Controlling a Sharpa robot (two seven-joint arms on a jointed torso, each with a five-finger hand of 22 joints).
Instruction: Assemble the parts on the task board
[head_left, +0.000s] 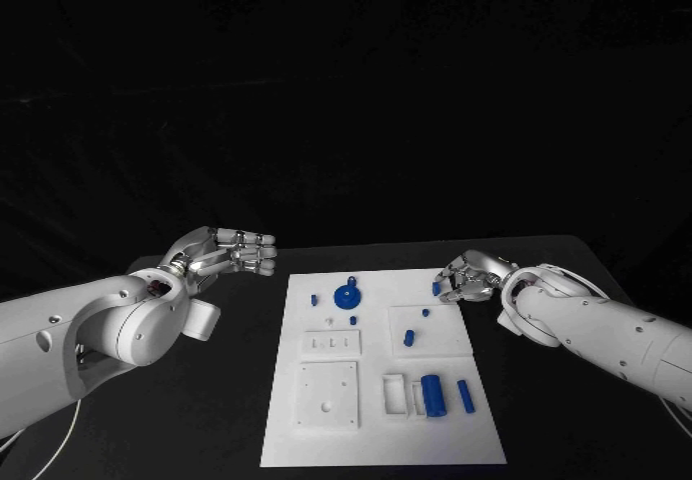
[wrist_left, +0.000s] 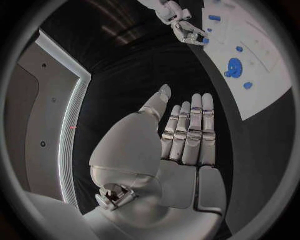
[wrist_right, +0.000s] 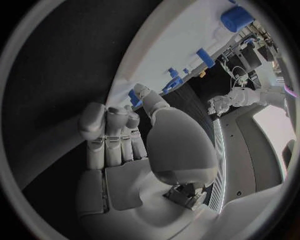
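The task board (head_left: 378, 440) lies in the middle of the black table (head_left: 216, 420), its long side running from the near edge toward the far edge. Near its far end sits a round blue gear-like part (head_left: 348, 296); a small blue part (head_left: 410, 336) lies at mid-board, and a blue cylinder (head_left: 433, 395) and a slim blue bar (head_left: 464, 394) rest side by side toward the near right corner. The left robot hand (head_left: 231, 252) hovers over the table off the board's far left corner, fingers straight and together, holding nothing. The right robot hand (head_left: 469, 278) is at the board's far right edge, reaching for a small blue piece (head_left: 436, 288).
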